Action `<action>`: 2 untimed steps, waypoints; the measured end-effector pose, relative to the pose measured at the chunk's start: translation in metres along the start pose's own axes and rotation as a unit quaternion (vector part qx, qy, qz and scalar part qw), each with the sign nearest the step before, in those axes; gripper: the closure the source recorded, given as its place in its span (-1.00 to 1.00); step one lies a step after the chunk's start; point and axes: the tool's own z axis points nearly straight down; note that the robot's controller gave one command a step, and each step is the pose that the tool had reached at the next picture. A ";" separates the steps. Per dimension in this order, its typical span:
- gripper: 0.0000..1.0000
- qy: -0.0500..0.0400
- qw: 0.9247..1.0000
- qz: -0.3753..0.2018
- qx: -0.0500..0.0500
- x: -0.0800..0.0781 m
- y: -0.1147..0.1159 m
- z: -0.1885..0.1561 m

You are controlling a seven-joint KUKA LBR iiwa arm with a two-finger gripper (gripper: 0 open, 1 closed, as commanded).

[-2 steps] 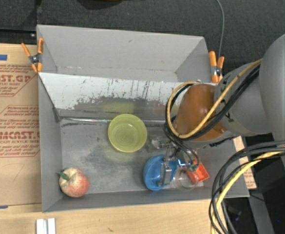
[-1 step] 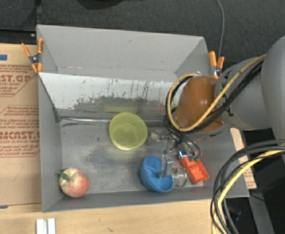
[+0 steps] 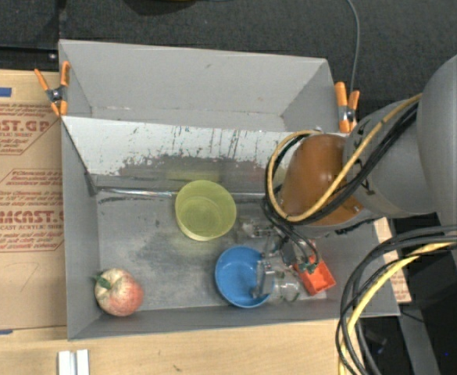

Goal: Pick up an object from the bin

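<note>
Orange wrist cover (image 3: 314,182) topmost | pincer (image 3: 273,281) at blue bowl (image 3: 234,276) right rim, grip cannot tell | orange block (image 3: 317,278) just right of pincer | bin (image 3: 197,92) also holds yellow-green cup (image 3: 205,209) beyond-left, apple (image 3: 119,292) far left

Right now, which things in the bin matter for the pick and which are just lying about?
In play: gripper, low over the right rim of the blue bowl, near the lower wall of the bin.
Lying about: yellow-green cup mid-bin; red-and-white apple in the lower left corner; small orange block just right of the gripper.
</note>
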 end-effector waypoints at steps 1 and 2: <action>-1.00 -0.008 0.999 -0.034 0.003 -0.021 -0.005 -0.005; 1.00 -0.003 1.000 0.000 0.000 -0.002 0.001 -0.001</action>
